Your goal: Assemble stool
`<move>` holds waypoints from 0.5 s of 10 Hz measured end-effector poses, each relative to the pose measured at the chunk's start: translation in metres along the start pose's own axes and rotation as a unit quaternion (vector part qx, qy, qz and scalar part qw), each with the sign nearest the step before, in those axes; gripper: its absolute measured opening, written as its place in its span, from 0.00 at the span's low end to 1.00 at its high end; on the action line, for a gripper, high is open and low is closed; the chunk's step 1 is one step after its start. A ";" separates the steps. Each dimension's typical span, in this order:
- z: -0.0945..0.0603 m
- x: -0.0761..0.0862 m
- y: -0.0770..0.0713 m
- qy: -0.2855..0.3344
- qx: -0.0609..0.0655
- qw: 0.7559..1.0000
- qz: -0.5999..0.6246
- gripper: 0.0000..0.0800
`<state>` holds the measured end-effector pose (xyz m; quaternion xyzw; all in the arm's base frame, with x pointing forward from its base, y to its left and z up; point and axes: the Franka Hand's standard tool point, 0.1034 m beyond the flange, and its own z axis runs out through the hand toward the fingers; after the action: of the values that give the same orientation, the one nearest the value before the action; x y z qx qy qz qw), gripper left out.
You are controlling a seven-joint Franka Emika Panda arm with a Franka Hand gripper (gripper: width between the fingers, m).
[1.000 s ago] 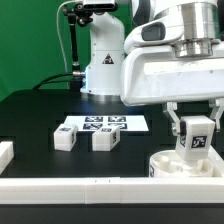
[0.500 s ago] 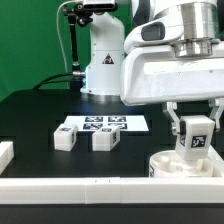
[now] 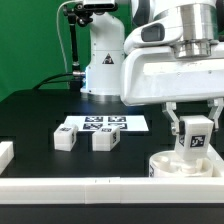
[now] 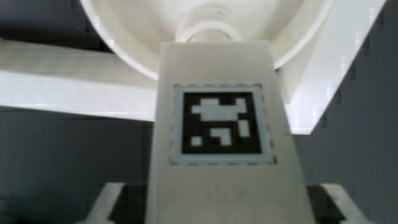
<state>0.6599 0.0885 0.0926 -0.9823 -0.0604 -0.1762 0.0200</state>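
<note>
Held upright in the hand point(image 3: 197, 128), fingers closed on its two sides: a white tagged stool leg point(image 3: 197, 143), lower end down at the top of the round seat disc point(image 3: 172, 166) at the exterior view's right, whether seated in it impossible to tell. Lying on the black tabletop point(image 3: 35, 125) just in front of the marker board point(image 3: 103, 123), well apart from the disc: a loose leg point(image 3: 66, 138) and beside it a second loose leg point(image 3: 103, 140). No visible change from half a second ago, with hand, held leg and loose parts all in the same places.
</note>
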 end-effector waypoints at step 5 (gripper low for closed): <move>0.009 -0.005 -0.002 0.002 0.000 1.000 -0.002 0.42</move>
<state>0.6582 0.0909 0.0831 -0.9819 -0.0624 -0.1778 0.0201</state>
